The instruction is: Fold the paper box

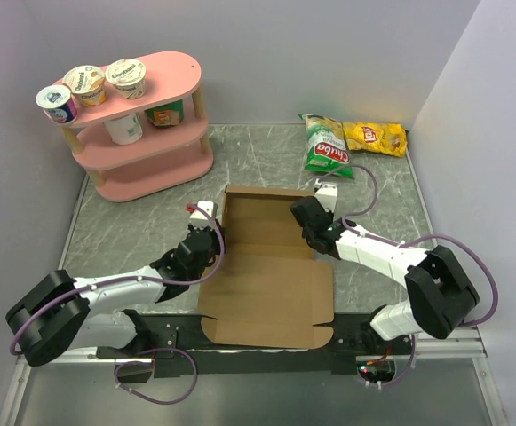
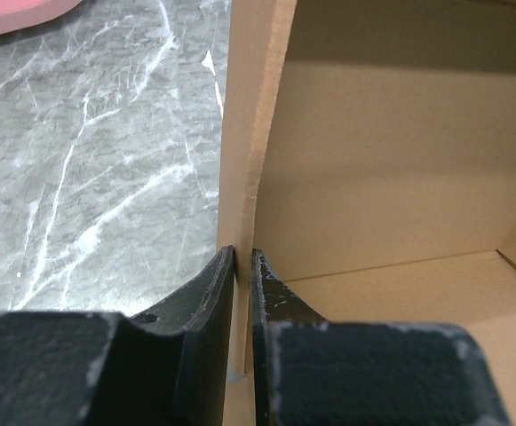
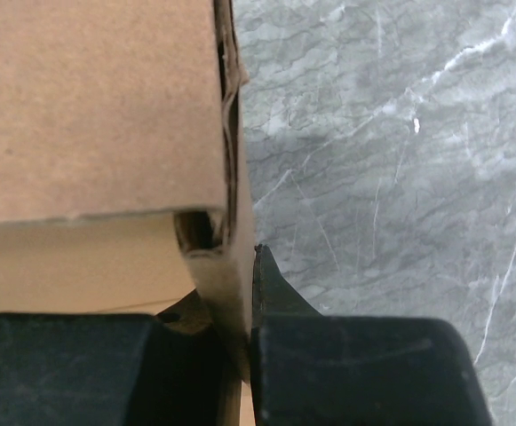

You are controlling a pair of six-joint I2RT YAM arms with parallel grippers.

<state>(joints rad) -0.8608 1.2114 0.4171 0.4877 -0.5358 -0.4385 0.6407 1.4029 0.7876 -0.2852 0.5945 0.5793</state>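
Note:
The paper box (image 1: 266,266) is plain brown cardboard in the middle of the table, its far half raised into walls and its near flap lying flat. My left gripper (image 1: 206,232) is shut on the box's upright left wall (image 2: 240,133), one finger on each side of it, seen as my left gripper (image 2: 243,266) in the wrist view. My right gripper (image 1: 309,222) is shut on the box's right wall (image 3: 233,266), which is doubled over there; in the wrist view my right gripper (image 3: 236,293) has one finger inside and one outside.
A pink three-tier shelf (image 1: 142,133) with several yogurt cups stands at the back left. A green chip bag (image 1: 326,146) and a yellow chip bag (image 1: 375,138) lie at the back right. White walls close in the grey marble table (image 1: 124,231).

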